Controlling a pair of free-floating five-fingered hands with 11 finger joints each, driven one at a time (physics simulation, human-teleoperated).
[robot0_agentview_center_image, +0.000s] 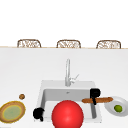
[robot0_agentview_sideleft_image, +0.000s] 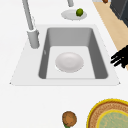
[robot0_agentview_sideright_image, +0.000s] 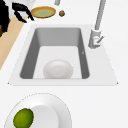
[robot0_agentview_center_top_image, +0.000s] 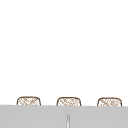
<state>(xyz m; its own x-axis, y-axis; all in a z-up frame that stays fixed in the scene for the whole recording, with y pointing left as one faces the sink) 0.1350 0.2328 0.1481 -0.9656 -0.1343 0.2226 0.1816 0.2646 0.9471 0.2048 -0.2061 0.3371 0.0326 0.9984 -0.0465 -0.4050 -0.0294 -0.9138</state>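
the sink (robot0_agentview_center_image: 45, 86) holds a white bowl (robot0_agentview_center_image: 67, 114). a baguette (robot0_agentview_center_image: 98, 100) lies across its right rim, beside the plate (robot0_agentview_center_image: 123, 103), and the right hand (robot0_agentview_center_image: 95, 94) curls round its middle. the left hand (robot0_agentview_center_image: 38, 113) hangs at the front left corner, curled on nothing.

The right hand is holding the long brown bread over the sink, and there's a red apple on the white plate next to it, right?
Almost. The right hand does hold the long brown bread at the sink, but the thing on the white plate is a green lime, not a red apple. The front view shows it.
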